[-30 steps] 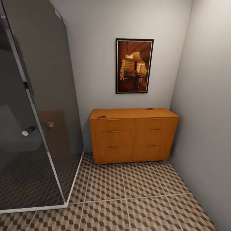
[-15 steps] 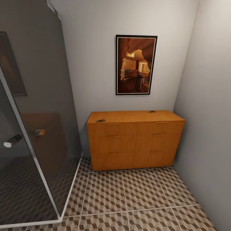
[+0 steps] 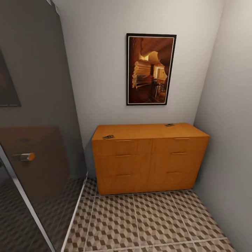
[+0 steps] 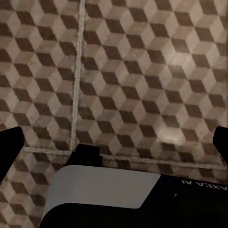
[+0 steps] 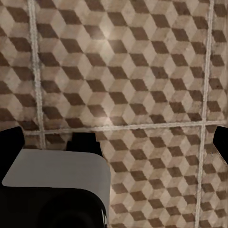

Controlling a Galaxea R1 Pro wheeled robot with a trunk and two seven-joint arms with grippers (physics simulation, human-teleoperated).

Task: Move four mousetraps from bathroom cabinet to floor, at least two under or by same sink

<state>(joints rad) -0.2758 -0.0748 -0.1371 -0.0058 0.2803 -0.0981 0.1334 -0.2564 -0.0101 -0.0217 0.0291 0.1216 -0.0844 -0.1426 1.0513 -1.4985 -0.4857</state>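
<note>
Ahead of you: cabinet (image 3: 150, 159), orange-brown, long axis running left-right along the back wall, drawer fronts facing you. On its flat top, two mousetraps: one (image 3: 108, 137) near the front left corner, one (image 3: 169, 124) at the back right; too small to tell their pointing. Bathroom floor (image 3: 147, 220): cube-pattern tiles. Legible writing: "AXEA" fragment on the left wrist housing. Left gripper (image 4: 114, 142) and right gripper (image 5: 114, 140): fingers spread wide, holding nothing, above tile.

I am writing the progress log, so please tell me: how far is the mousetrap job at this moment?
Nothing looks done yet. Two mousetraps lie on top of the cabinet, one near its left front corner and one toward the back right; the other two are not visible. Nothing is in hand: both wrist views look down at bare bathroom floor. All four placements remain.
</note>
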